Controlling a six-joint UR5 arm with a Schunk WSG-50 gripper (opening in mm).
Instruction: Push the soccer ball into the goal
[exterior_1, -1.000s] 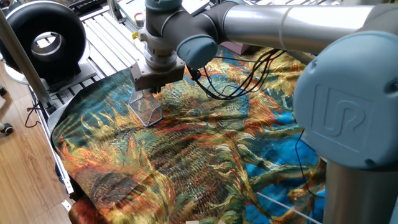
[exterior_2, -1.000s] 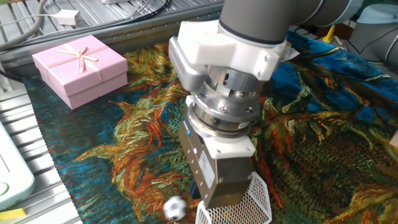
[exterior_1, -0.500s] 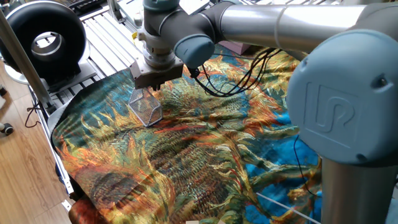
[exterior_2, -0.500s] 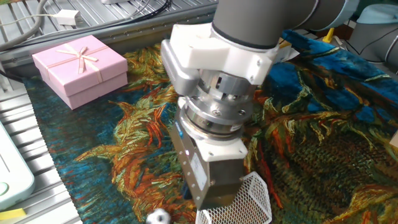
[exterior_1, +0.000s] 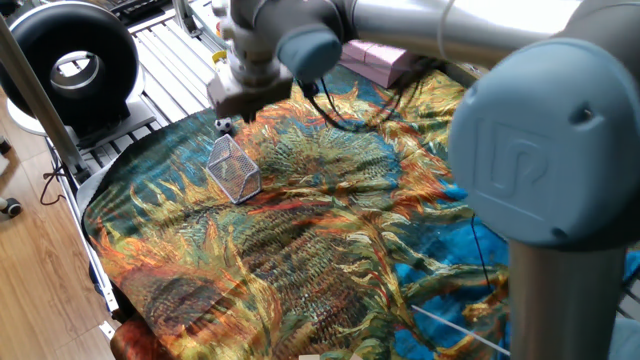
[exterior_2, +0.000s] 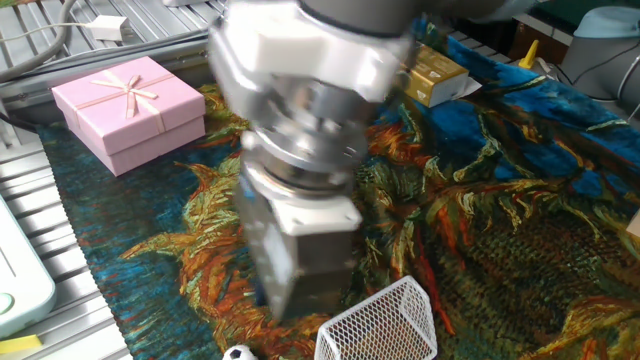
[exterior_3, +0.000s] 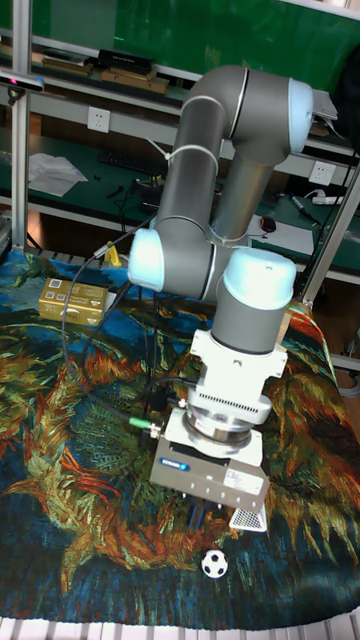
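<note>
White-and-black soccer ball (exterior_3: 214, 564) sits just below your gripper (exterior_3: 207, 517), beside the goal (exterior_2: 380, 325); it is not held.

the arm (exterior_3: 225, 190) is made of thick silver-grey tubes with pale blue round caps at the joints; one big cap carries a raised logo. a ribbed metal ring sits under a white wrist block. the boxy silver gripper (exterior_3: 210, 517) has a blue label, a green plug and black cables (exterior_3: 80, 300).
</note>
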